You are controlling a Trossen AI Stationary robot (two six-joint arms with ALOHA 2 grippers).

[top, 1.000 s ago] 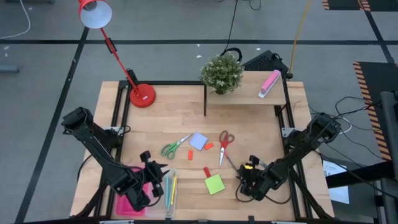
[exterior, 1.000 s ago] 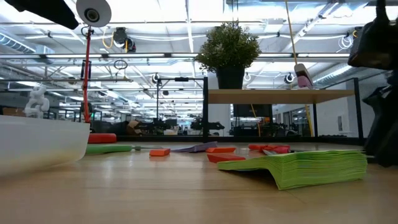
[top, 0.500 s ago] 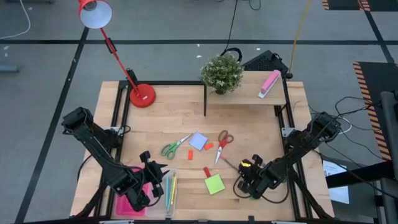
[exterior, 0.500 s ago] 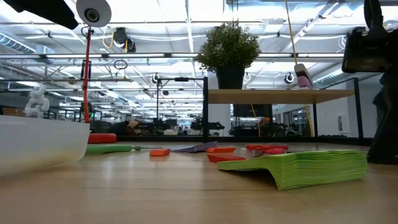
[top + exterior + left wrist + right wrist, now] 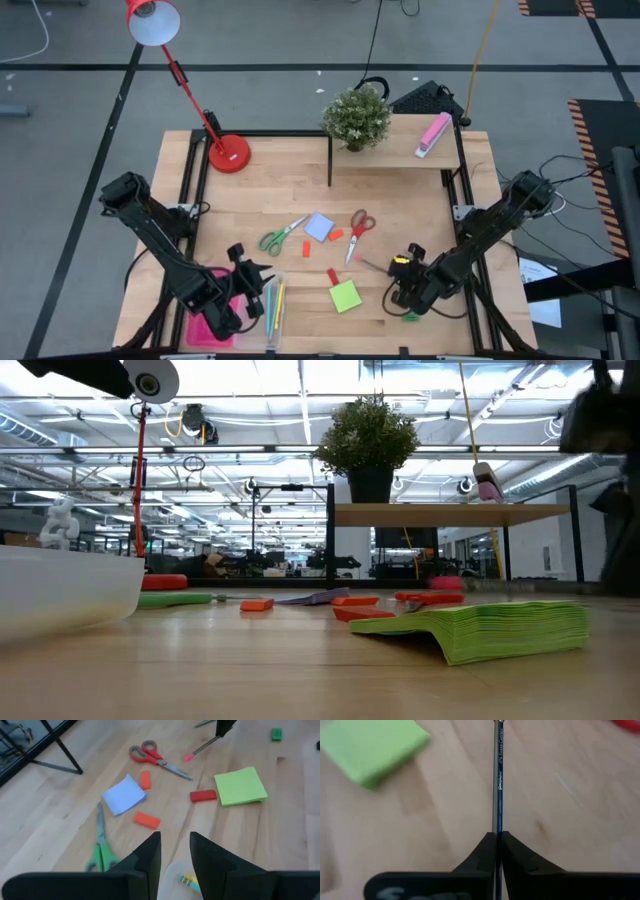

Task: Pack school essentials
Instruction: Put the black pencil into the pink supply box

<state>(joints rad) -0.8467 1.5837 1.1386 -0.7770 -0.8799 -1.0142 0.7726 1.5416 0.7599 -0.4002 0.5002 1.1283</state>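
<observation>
Two arms low by the table's near edge, right gripper (image 5: 497, 845) clamping a pencil (image 5: 498, 775) beside the green pad (image 5: 372, 747), left gripper (image 5: 175, 855) parted over the tray (image 5: 268, 335).

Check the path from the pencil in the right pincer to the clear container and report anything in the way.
The right pincer holds the pencil off the table. The green note pad and a red block lie between it and the clear container, but low on the table.

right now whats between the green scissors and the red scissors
In the high view, the pale-blue note pad lies between the green scissors and the red scissors, with a small orange block beside it.
</observation>
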